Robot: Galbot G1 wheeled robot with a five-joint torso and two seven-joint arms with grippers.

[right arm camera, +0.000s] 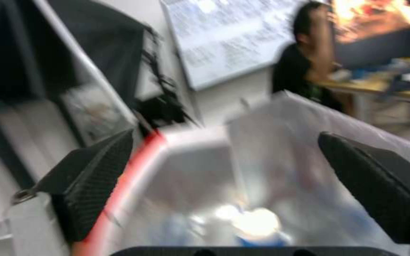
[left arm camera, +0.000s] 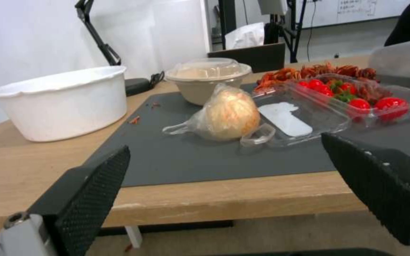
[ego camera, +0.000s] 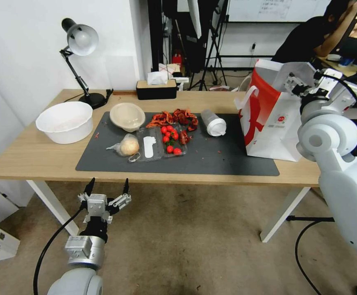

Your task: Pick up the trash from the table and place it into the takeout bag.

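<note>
On the table's [ego camera: 30, 155] dark grey mat [ego camera: 211, 159] lies trash: a beige paper bowl [ego camera: 127, 116] [left arm camera: 207, 83], a clear bag with a round bun [ego camera: 128, 145] [left arm camera: 229, 113], and a clear white-lidded cup [ego camera: 213, 122] on its side. The takeout bag [ego camera: 268, 119] stands upright at the table's right end. My right gripper [ego camera: 295, 84] [right arm camera: 225, 135] hovers open over the bag's mouth, holding nothing; the silvery lining [right arm camera: 290, 170] and something blue lie below it. My left gripper [ego camera: 106, 186] [left arm camera: 225, 142] hangs open just in front of the table's front edge, facing the bun.
A large white bowl [ego camera: 65, 121] sits left of the mat, with a desk lamp [ego camera: 80, 41] and a tissue box [ego camera: 156, 88] behind. A clear clamshell with cherry tomatoes [ego camera: 162, 143] and red crayfish shells [ego camera: 174, 118] occupy the mat's middle.
</note>
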